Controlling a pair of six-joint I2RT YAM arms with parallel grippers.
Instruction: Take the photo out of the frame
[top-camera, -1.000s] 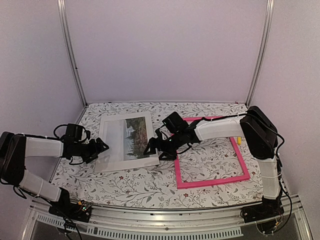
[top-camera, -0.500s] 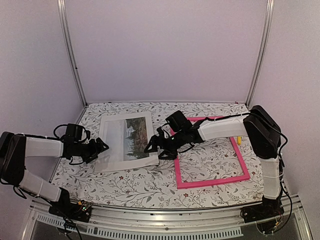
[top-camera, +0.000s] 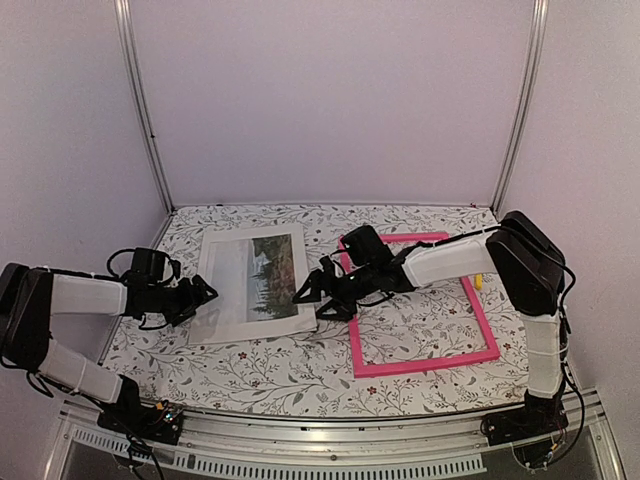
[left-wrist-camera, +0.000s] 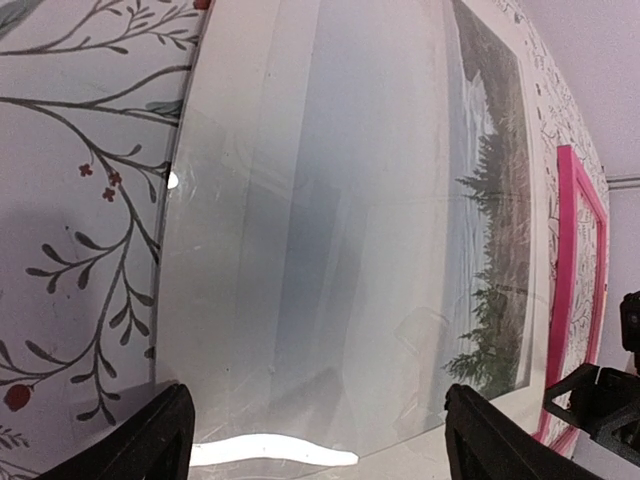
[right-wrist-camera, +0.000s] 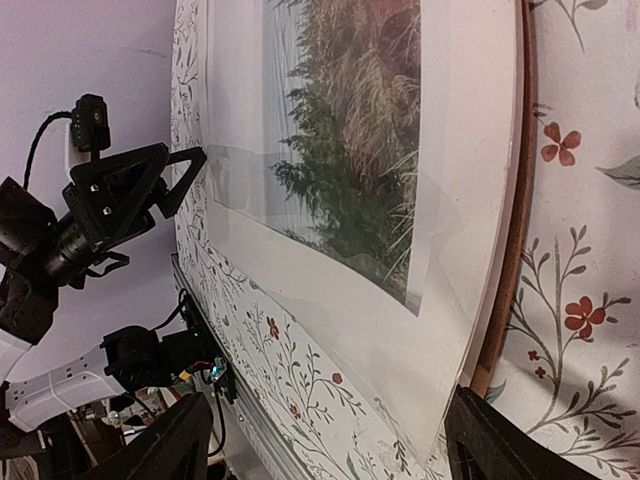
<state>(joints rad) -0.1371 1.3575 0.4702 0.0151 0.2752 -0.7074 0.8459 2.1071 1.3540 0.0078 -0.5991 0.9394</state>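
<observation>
Okay, photo (top-camera: 255, 283) is already outside the frame (top-camera: 425, 363). It lies flat on the table (top-camera: 270, 368) at the frame's 9 o'clock, close beside it with a small gap. The left gripper (top-camera: 207, 292) sits low at the photo's 9 o'clock edge with its jaws spread wide and nothing pinched. The right gripper (top-camera: 310, 300) is at the photo's 4 o'clock corner, also spread and holding nothing.

Likely step: pick the paper out of its stack. To do it well, come in shallow at the corner and catch only the white margin, not the layers above or below. Keep one jaw under the paper, close gently and lift slowly so it doesn't crease. The other arm could pin the stack.

View differences: the overhead view gives the layout and both arms, but the stack reads as one sheet. The left wrist view shows a clear sheet (left-wrist-camera: 300, 300) with glare lying over the print. The right wrist view shows a brown board (right-wrist-camera: 503, 300) peeking out under the photo's edge, and the corner curling up slightly.
</observation>
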